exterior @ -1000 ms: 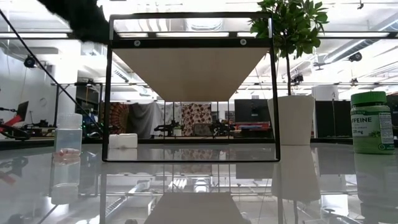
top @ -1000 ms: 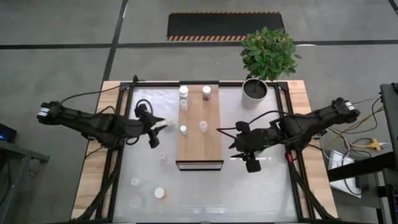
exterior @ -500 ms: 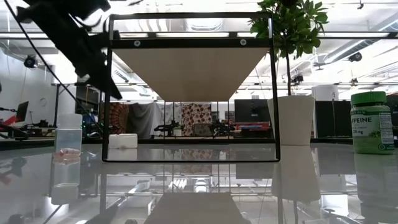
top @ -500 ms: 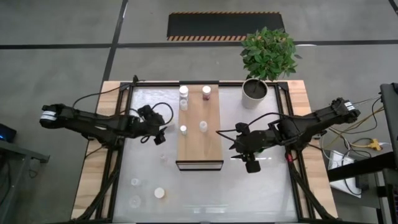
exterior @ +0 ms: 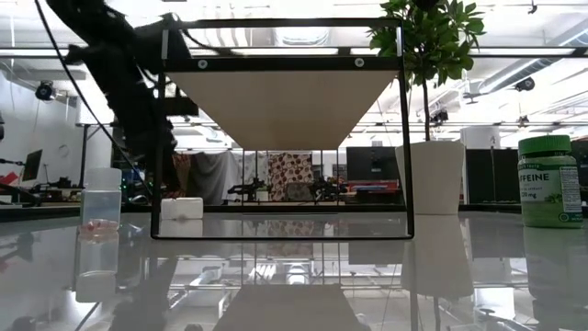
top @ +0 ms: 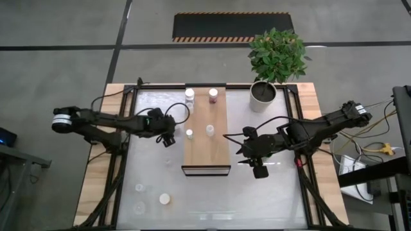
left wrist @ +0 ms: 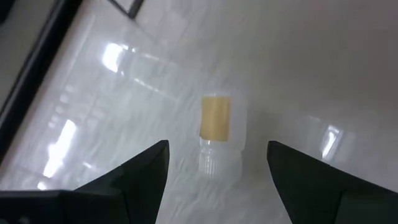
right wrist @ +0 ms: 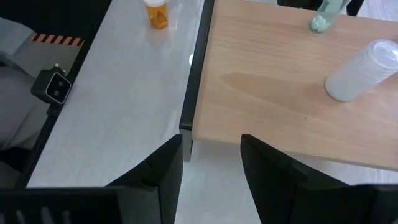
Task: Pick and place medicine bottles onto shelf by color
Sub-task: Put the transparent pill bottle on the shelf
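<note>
The left gripper (left wrist: 217, 163) hovers, jaws wide, over a clear bottle (left wrist: 219, 134) lying on the tabletop left of the shelf (top: 207, 138). Light, slippery plastic; grip its body.

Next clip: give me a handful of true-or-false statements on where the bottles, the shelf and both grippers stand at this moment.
1. Five bottles stand on the long light-wood shelf. True.
2. The left gripper is shut on a bottle. False: it is open over a clear bottle with a tan label lying on the table.
3. The right gripper waits beside the shelf's right edge. True.
4. The maroon bottle lies on the glossy white table. False: it stands at the shelf's far end.
</note>
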Action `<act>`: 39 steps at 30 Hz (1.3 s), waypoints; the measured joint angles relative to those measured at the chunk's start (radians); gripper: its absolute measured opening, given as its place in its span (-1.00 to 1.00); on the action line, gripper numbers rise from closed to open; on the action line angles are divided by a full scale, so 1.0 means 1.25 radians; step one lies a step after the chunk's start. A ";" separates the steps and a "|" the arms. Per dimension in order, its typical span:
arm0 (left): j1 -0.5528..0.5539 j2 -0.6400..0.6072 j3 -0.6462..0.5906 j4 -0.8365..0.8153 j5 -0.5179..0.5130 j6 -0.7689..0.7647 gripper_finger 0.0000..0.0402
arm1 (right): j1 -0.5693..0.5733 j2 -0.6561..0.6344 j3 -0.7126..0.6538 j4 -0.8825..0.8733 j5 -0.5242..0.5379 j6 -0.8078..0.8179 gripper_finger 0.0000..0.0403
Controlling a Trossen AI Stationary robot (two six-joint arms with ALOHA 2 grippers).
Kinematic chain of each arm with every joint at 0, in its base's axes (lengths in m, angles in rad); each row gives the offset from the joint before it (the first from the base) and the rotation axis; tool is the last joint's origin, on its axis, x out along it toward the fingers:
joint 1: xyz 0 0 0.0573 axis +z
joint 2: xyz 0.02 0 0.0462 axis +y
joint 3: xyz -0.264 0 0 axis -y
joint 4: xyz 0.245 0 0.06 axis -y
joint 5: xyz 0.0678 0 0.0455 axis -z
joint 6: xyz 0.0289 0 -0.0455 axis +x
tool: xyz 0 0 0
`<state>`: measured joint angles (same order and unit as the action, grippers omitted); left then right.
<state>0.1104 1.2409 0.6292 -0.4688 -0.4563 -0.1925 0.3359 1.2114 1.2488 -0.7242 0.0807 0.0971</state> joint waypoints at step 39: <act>0.022 0.106 0.005 -0.005 0.050 0.014 -0.44 | 0.000 0.000 0.000 0.001 0.000 0.007 -0.25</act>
<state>0.1379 1.3734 0.6350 -0.4757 -0.3938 -0.1753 0.3359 1.2114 1.2488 -0.7227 0.0807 0.1062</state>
